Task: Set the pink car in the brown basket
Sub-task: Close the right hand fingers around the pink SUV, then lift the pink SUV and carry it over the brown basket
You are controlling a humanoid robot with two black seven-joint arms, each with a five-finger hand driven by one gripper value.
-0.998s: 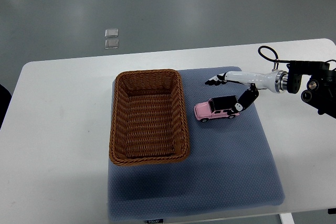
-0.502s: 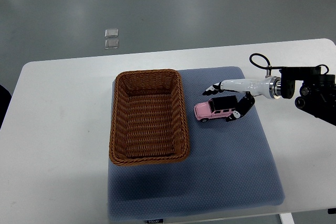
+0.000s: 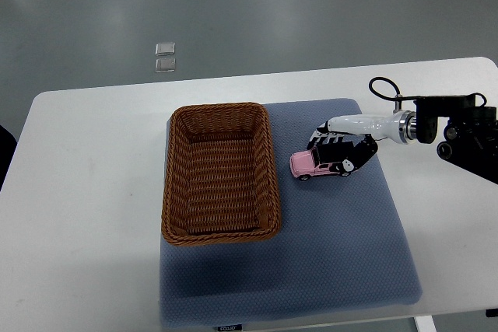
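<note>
The pink car [image 3: 305, 166], a toy with a black roof, stands on the blue mat just right of the brown basket [image 3: 271, 169]. The basket is a rectangular wicker one with nothing in it. My right hand [image 3: 334, 151] reaches in from the right edge and sits over the car's rear half. Its fingers [image 3: 322, 137] curl against the far side of the roof and the thumb [image 3: 348, 165] presses the near side, so the hand is shut on the car. The car's wheels still rest on the mat. My left arm does not show.
A blue mat [image 3: 342, 239] covers the middle of the white table [image 3: 85, 192], with the basket on its left part. Two small clear squares [image 3: 165, 57] lie on the grey floor beyond the table's far edge.
My right hand came down and left from above the car, and its fingers closed around the roof. The car shifted slightly to the right.
</note>
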